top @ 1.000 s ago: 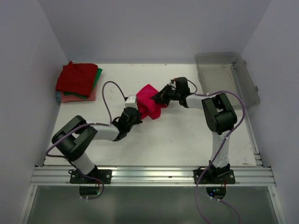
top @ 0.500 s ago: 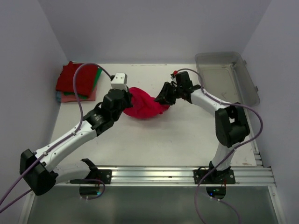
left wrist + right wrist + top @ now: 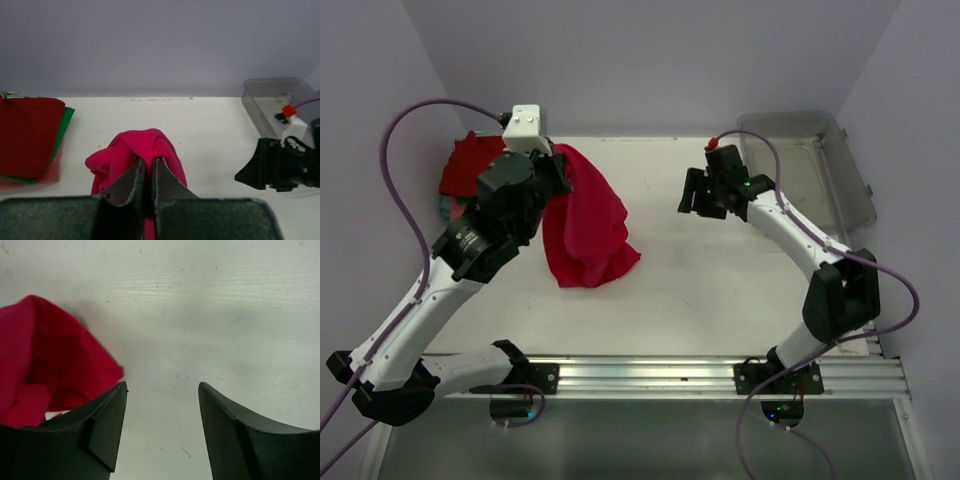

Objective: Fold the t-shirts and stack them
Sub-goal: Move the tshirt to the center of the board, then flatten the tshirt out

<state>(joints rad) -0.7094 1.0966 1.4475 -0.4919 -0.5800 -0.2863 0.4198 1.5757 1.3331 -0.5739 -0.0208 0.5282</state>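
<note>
A crimson-pink t-shirt [image 3: 582,222] hangs from my left gripper [image 3: 558,165], its lower end resting on the white table [image 3: 720,290]. In the left wrist view the left gripper [image 3: 148,161] is shut on a fold of that t-shirt [image 3: 145,142]. A folded stack [image 3: 480,175] of dark red, green and salmon-pink t-shirts lies at the back left, also visible as the stack [image 3: 27,135] in the left wrist view. My right gripper [image 3: 692,193] hovers open to the right of the hanging shirt, nothing between its fingers. In the right wrist view the right gripper [image 3: 162,386] shows the shirt's edge [image 3: 45,360] at the left.
A clear grey plastic bin [image 3: 805,165] stands at the back right, also seen as the bin [image 3: 272,102] in the left wrist view. Purple walls close in the table on three sides. An aluminium rail [image 3: 650,375] runs along the near edge.
My left gripper has lifted the crimson-pink t-shirt up and toward the back left. My right gripper has let go of the shirt, opened and drawn back to the right.
</note>
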